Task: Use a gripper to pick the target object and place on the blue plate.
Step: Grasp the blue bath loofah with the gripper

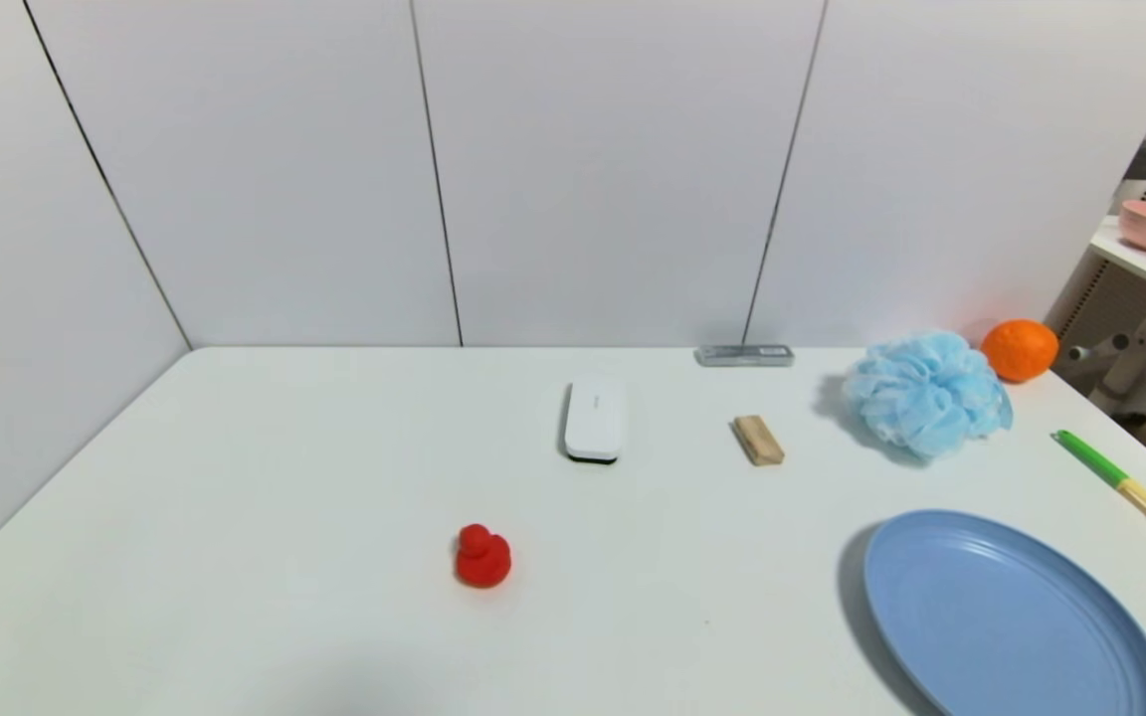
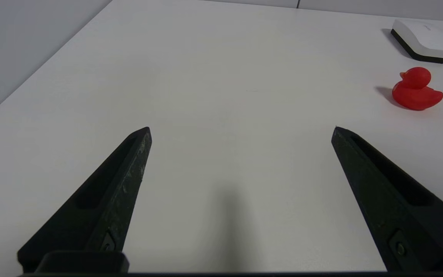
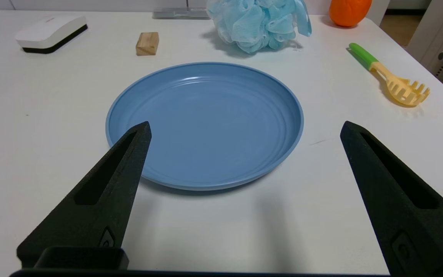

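The target object, a fluffy light blue pouf [image 1: 926, 393], rests on the white table at the back right; the right wrist view shows the pouf [image 3: 258, 24] beyond the plate. The blue plate [image 1: 1006, 617] lies empty at the front right, its rim [image 3: 300, 115] raised. My right gripper [image 3: 245, 127] hangs open just short of the plate's near edge, nothing between its fingers. My left gripper [image 2: 241, 130] is open over bare table at the front left, holding nothing. Neither arm shows in the head view.
A red duck [image 1: 482, 557], a white eraser block [image 1: 594, 421] and a wooden block [image 1: 758, 440] lie mid-table. A grey bar [image 1: 744, 355] sits at the back wall. An orange [image 1: 1019, 349] and a green-handled pasta fork [image 1: 1135, 492] lie by the right edge.
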